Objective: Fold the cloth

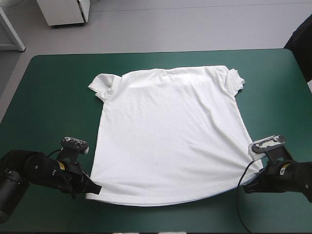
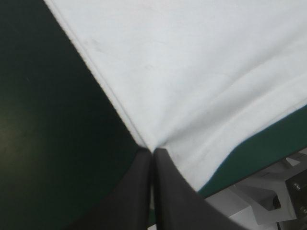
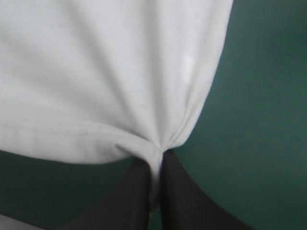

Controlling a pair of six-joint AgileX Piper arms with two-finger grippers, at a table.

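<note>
Now, T-shirt (image 1: 168,136): white, spread out on the middle of the desk with its near end held up, sleeves toward the far edge, bottom edge toward the near one.
Desk (image 1: 48,97): teal-green cover, bare on both sides of the T-shirt.
Left gripper (image 1: 95,188): I see it raised over the desk at the near left corner of the T-shirt, pinched tight on that corner.
Left fingers (image 2: 136,191): black, meeting in a point with the white corner caught at the tip; two edges of the T-shirt run away from it over the cover.
Right gripper (image 1: 246,187): raised over the desk at the near right corner, clamped on the T-shirt there.
Right fingers (image 3: 184,196): black, all but together, a bunch of white nipped between them; folds fan out from the pinch.
Hem (image 1: 161,201): bows slightly toward the near edge between the two grippers, creases drawn toward the right corner.
Left sleeve (image 1: 102,84): lies flat, a little rumpled.
Right sleeve (image 1: 235,80): bunched at its end.
</note>
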